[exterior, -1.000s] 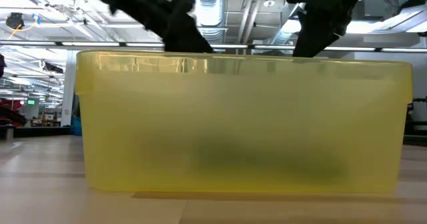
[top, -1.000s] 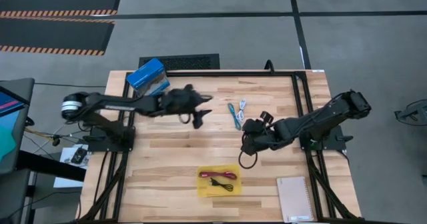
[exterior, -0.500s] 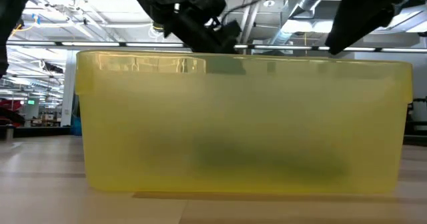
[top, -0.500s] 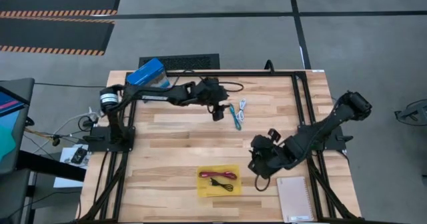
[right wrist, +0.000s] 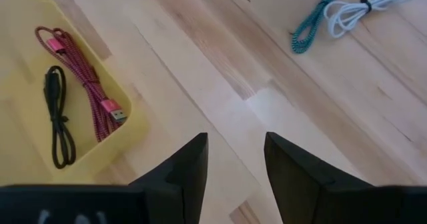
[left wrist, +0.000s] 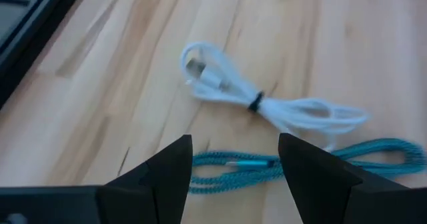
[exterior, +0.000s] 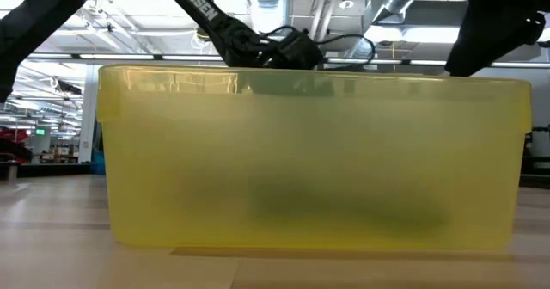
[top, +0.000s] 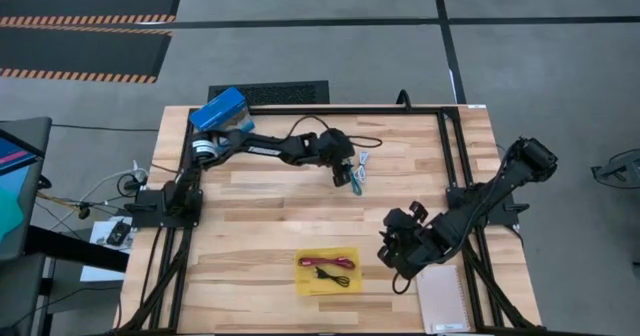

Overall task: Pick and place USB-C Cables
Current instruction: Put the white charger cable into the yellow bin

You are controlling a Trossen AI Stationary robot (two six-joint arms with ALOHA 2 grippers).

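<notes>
Counter [top: 260,226]: pale blond wood, plank-striped. Tray [top: 306,282]: translucent yellow. Cables in tray: one red [right wrist: 79,76] with braided texture, one black [right wrist: 56,117]. Cables on bare counter: one teal [left wrist: 293,162], woven pattern; one white [left wrist: 233,92], bound with a dark tie. Box [top: 219,109]: blue. Notepad [top: 441,298]: whitish. Arms, fingers [right wrist: 187,167]: black. Floor [top: 330,36]: grey; mats edged with orange-black hazard stripes [top: 85,19].

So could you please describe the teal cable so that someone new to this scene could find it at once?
On the wooden table, look toward the far side from the yellow tray, just under the left end effector. Two cables lie side by side there; the teal cable is braided and blue-green, while its neighbour, the white cable, is smooth.
</notes>
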